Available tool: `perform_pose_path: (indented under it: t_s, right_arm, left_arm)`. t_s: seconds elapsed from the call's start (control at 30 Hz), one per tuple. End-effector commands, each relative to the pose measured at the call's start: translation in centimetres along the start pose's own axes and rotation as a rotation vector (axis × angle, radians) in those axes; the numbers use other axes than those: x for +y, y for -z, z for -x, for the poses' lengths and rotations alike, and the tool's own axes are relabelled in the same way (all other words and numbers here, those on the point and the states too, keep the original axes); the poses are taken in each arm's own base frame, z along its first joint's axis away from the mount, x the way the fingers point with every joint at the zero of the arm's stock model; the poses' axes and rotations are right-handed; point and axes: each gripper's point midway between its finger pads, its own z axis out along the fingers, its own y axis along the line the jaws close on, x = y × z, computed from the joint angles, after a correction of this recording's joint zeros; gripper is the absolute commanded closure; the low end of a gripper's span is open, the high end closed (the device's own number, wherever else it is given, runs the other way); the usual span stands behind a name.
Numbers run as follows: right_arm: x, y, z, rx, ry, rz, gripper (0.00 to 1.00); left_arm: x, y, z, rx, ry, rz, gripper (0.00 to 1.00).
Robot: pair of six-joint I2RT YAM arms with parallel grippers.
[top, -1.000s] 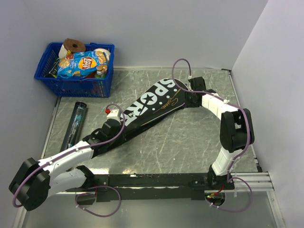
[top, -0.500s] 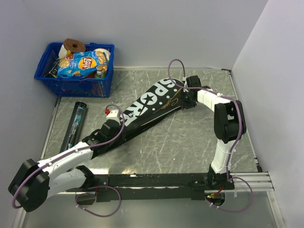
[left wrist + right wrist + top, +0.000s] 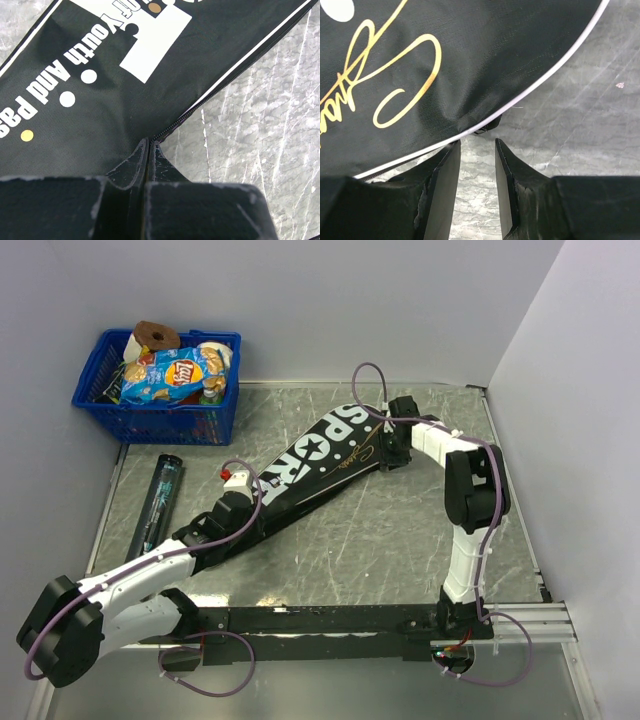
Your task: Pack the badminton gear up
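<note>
The black racket-shaped bag (image 3: 320, 465) lettered SPORT lies diagonally on the table, wide end at the back right. My left gripper (image 3: 245, 512) sits on its narrow end. In the left wrist view the gripper (image 3: 150, 142) is shut at the bag's (image 3: 100, 75) zipper line. My right gripper (image 3: 390, 455) is at the wide end's rim. In the right wrist view it (image 3: 476, 142) is open with a narrow gap, just short of the bag's (image 3: 470, 50) white-piped edge and a small black tab (image 3: 487, 126). The long dark tube (image 3: 155, 502) lies left of the bag. No rackets show.
A blue plastic basket (image 3: 170, 425) with a crisp packet (image 3: 170, 375) stands at the back left corner. Walls close the back and both sides. A black rail (image 3: 330, 620) runs along the near edge between the arm bases.
The right arm has folded in towards the bag, and its gripper has shifted a little left along the wide end. The left arm, bag and tube have not moved.
</note>
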Motion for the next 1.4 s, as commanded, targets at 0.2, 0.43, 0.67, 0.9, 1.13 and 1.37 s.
perform_pose_path:
  t_s: [0.2, 0.43, 0.67, 0.9, 1.13, 1.37]
  right_arm:
    - [0.1, 0.1, 1.6, -0.005, -0.032, -0.001, 0.64]
    - [0.4, -0.6, 1.4, 0.034, -0.046, 0.006, 0.67]
    - [0.4, -1.1, 1.8, 0.055, -0.035, 0.008, 0.66]
    - [0.5, -1.4, 2.5, 0.052, -0.028, 0.016, 0.69]
    - [1.2, -1.6, 3.4, 0.05, -0.015, 0.055, 0.86]
    - [1.7, -1.5, 3.4, 0.057, -0.011, 0.081, 1.0]
  left_arm:
    - [-0.6, 0.0, 0.8, -0.026, 0.014, -0.025, 0.99]
    - [-0.6, 0.2, 0.9, -0.03, 0.014, -0.025, 0.99]
    - [-0.6, 0.2, 0.8, -0.029, 0.014, -0.027, 0.99]
    - [-0.5, 0.2, 0.8, -0.03, 0.012, -0.023, 0.99]
    - [-0.5, 0.3, 0.9, -0.034, 0.014, -0.023, 0.99]
    - [-0.5, 0.4, 1.1, -0.038, 0.016, -0.02, 0.99]
